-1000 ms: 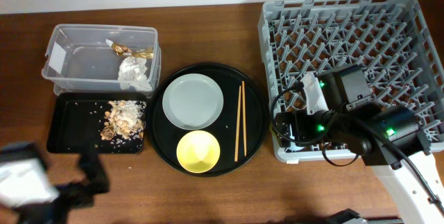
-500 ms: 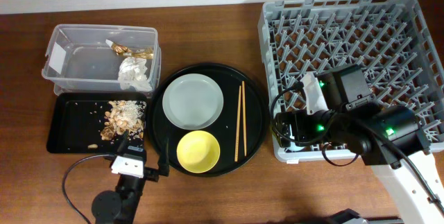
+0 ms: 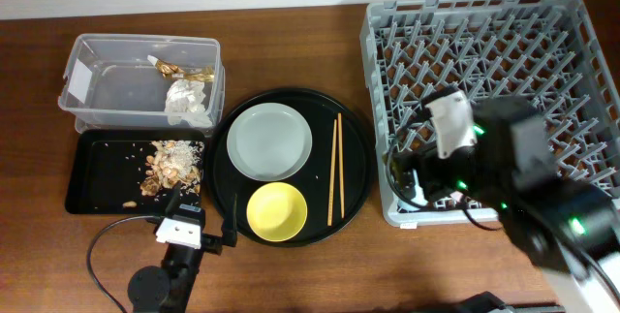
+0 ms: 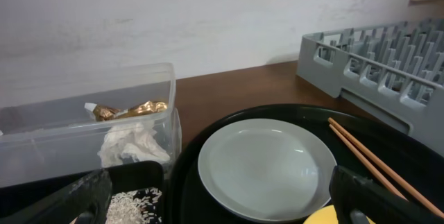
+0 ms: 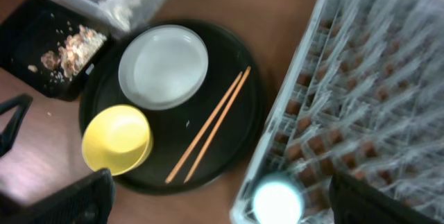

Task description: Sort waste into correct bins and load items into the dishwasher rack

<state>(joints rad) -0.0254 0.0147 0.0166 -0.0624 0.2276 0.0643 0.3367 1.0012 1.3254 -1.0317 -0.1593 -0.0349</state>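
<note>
The clear tub holds the white tissue and the brown-gold wrapper. Food scraps lie in the shallow black rectangular tray. The grey dishwasher rack stands at the right. A light blue cup sits in the rack's front-left corner. My right gripper hangs open above that corner. My left gripper is open and empty, low at the near edge of the trays. The pink cup is out of view.
A round black tray holds a grey plate, a yellow bowl and a pair of chopsticks. My right arm covers the rack's front part. Brown table lies around.
My left arm came in from the bottom-left corner to below the black tray and now rests there. My right arm has just shifted and lifted over the rack's front, blurred.
</note>
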